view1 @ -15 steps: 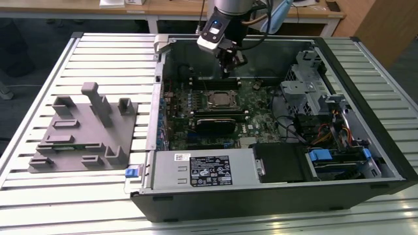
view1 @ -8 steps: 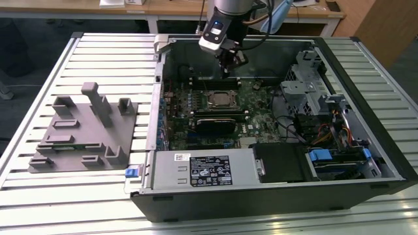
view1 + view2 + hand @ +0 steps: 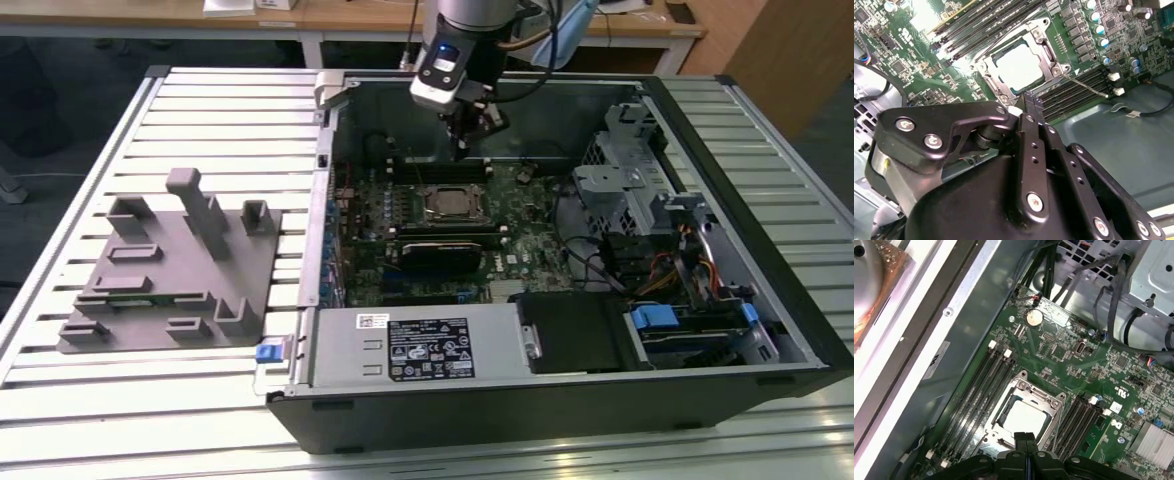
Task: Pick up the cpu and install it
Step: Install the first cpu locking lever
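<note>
One cpu [image 3: 1025,418] sits flat in the metal-framed socket [image 3: 1054,405], lower centre of the first wrist view; centre-top in the second wrist view [image 3: 1019,66]. My gripper [image 3: 1026,438] hangs just above the socket, jaws clenched together, carrying nothing. Placement looks done; the socket's frame seems unlatched.

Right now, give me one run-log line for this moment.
gripper: shut, holding nothing, above socket | cpu: seated in motherboard socket | socket frame: around cpu | arm: inside open computer case

Pale silvery square cpu [image 3: 1024,419] lies flat; seated inside the metal-framed socket [image 3: 1051,405]
</note>
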Controlling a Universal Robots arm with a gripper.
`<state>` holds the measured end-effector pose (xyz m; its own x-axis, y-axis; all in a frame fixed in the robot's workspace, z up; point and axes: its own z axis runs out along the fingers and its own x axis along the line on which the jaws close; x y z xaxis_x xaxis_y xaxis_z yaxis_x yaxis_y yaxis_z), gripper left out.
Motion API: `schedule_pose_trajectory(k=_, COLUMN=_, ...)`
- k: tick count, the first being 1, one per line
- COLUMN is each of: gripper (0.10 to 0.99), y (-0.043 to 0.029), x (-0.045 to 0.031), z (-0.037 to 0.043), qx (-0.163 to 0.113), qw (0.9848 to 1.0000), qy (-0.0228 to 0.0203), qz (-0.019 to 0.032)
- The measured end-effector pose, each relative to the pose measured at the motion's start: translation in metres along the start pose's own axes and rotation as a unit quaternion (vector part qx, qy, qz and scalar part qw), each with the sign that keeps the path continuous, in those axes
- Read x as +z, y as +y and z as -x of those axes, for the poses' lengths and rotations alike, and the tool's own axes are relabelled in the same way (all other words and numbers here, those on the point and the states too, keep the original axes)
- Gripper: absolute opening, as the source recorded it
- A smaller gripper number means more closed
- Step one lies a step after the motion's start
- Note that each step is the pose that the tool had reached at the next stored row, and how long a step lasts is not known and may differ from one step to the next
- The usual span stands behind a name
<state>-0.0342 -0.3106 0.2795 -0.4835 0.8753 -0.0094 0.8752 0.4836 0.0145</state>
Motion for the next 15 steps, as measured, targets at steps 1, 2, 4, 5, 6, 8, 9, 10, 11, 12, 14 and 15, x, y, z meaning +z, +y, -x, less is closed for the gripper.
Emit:
schedule_pose_trajectory(k=1, gripper=0.106, y=0.0, x=0.0, z=0.0, qx=-0.003, qw=1.0, qy=0.0001, qz=0.0)
schedule_pose_trajectory(k=2, gripper=0.106, y=0.0, x=0.0, z=0.0, qx=-0.006, qw=1.0, qy=0.0001, qz=0.0001)
schedule_pose_trajectory(k=4, gripper=0.106, y=0.0, x=0.0, z=0.0, qx=-0.012, qw=0.9999, qy=0.0002, qz=0.0001)
schedule_pose_trajectory(k=5, gripper=0.106, y=0.0, x=0.0, z=0.0, qx=-0.015, qw=0.9999, qy=0.0002, qz=0.0002)
schedule_pose_trajectory(k=6, gripper=0.106, y=0.0, x=0.0, z=0.0, qx=-0.019, qw=0.9998, qy=0.0003, qz=0.0002)
schedule_pose_trajectory(k=8, gripper=0.106, y=0.0, x=0.0, z=0.0, qx=-0.025, qw=0.9997, qy=0.0004, qz=0.0003)
schedule_pose_trajectory(k=9, gripper=0.106, y=0.0, x=0.0, z=0.0, qx=-0.028, qw=0.9996, qy=0.0004, qz=0.0003)
schedule_pose_trajectory(k=10, gripper=0.106, y=0.0, x=0.0, z=0.0, qx=-0.031, qw=0.9995, qy=0.0005, qz=0.0003)
schedule_pose_trajectory(k=11, gripper=0.106, y=0.0, x=0.0, z=0.0, qx=-0.034, qw=0.9994, qy=0.0005, qz=0.0003)
schedule_pose_trajectory(k=12, gripper=0.106, y=0.0, x=0.0, z=0.0, qx=-0.037, qw=0.9993, qy=0.0006, qz=0.0004)
schedule_pose_trajectory(k=14, gripper=0.106, y=0.0, x=0.0, z=0.0, qx=-0.043, qw=0.9991, qy=0.0006, qz=0.0004)
schedule_pose_trajectory(k=15, gripper=0.106, y=0.0, x=0.0, z=0.0, qx=-0.047, qw=0.9989, qy=0.0007, qz=0.0005)
